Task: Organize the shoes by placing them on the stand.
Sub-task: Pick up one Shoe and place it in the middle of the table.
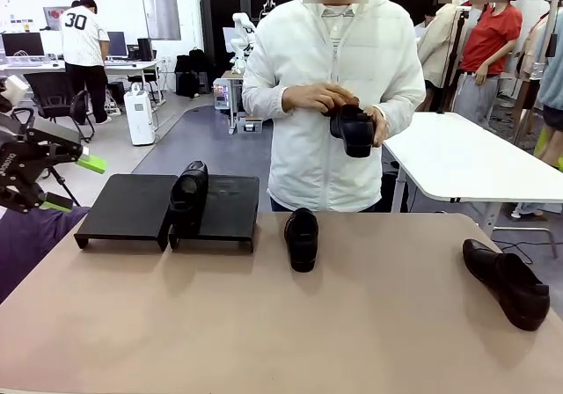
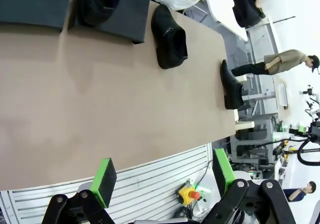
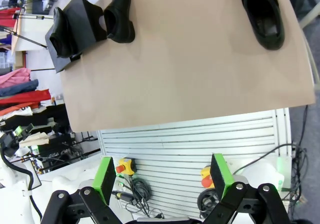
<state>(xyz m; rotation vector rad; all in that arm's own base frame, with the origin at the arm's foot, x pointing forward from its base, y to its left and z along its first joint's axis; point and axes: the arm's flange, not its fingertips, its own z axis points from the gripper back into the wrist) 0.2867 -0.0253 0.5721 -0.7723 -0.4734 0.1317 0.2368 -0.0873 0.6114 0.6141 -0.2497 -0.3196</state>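
Two black platforms form the stand (image 1: 123, 202) at the table's back left, also seen as the stand (image 2: 125, 14) and the stand (image 3: 84, 19). One black shoe (image 1: 187, 192) rests on the right platform. A second shoe (image 1: 302, 237) lies on the table in the middle, and a third shoe (image 1: 508, 281) lies at the right. The person holds a fourth shoe (image 1: 354, 128) in both hands above the far edge. My left gripper (image 1: 75, 183) hovers open, left of the stand, holding nothing. In the wrist views my left gripper (image 2: 162, 176) and right gripper (image 3: 162, 176) are open over the table's near edge.
The tan table (image 1: 264, 324) has bare room across its front half. A white table (image 1: 475, 161) stands behind at the right. Below the near edge are a slatted panel and yellow stop buttons (image 3: 125, 166). More people stand farther back.
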